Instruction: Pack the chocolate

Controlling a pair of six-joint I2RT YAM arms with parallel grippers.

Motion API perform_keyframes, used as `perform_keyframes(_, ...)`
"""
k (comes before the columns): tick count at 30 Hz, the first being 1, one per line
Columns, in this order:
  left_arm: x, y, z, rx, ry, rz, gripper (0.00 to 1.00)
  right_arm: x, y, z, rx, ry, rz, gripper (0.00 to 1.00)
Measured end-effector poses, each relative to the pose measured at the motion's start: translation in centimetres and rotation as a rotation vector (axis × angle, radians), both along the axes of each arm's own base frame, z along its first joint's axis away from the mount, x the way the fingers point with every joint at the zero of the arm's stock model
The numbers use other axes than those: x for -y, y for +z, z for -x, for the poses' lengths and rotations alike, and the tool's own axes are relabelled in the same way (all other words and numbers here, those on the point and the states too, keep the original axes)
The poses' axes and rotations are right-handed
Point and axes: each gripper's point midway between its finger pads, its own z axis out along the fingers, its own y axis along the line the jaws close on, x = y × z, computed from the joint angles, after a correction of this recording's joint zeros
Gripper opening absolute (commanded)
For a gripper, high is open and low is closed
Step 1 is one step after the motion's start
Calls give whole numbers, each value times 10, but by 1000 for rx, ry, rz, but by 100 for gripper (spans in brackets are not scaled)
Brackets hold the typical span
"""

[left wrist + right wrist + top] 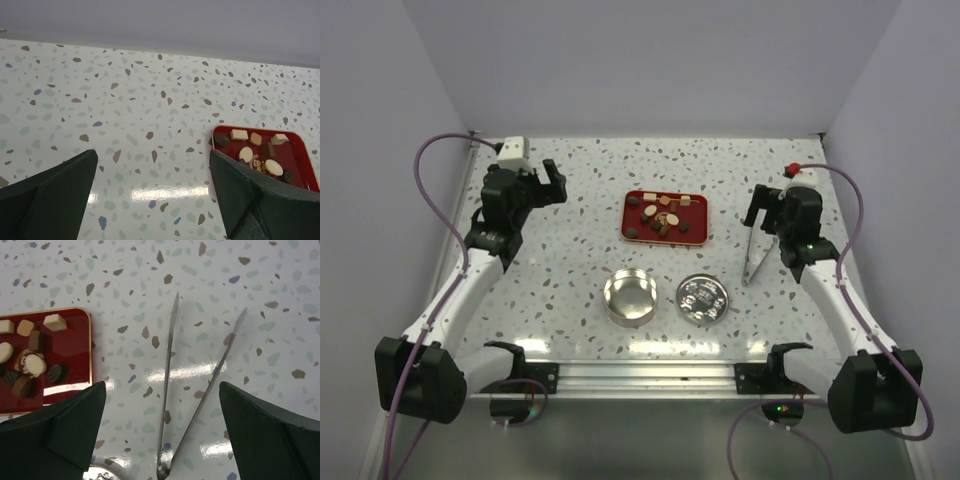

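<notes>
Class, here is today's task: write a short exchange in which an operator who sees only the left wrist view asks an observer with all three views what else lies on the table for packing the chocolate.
Operator: I see only the red tray with the chocolate in it. Is there a container?
Observer: Yes, an open round tin stands on the table, nearer the arms' bases than the tray.
Operator: Is there any tool?
Observer: A pair of tongs lies flat on the table. In the right wrist view it shows between the fingers of the open right gripper, not gripped.
</notes>
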Motion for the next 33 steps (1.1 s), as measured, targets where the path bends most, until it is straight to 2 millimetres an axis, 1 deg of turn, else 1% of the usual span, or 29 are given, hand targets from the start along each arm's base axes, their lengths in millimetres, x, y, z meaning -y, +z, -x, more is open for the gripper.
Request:
perform_keyframes(3,1,-4,-2,-11,0,1,100,8,-24,6,-108,-85,-25,99)
perform_keyframes(7,2,-10,-4,-29,-1,12,100,12,-57,15,-250,-181,-44,99)
perform_keyframes(12,3,-10,-4,-30,-6,16,100,5,-98,28,-423,-232,-12,99)
perform_keyframes(14,4,-10,-4,-30,-6,16,100,3,-110,34,-472,-242,-9,99)
perform_keyframes(19,4,-10,-4,-30,-6,16,100,6,-125,39,-522,-282,0,99)
perform_keyframes(25,4,-10,-4,-30,-9,17,100,7,-140,40,-564,-289,12,99)
perform_keyframes(33,6,-10,-3,-31,-16,23,100,6,-161,40,-603,-287,21,95)
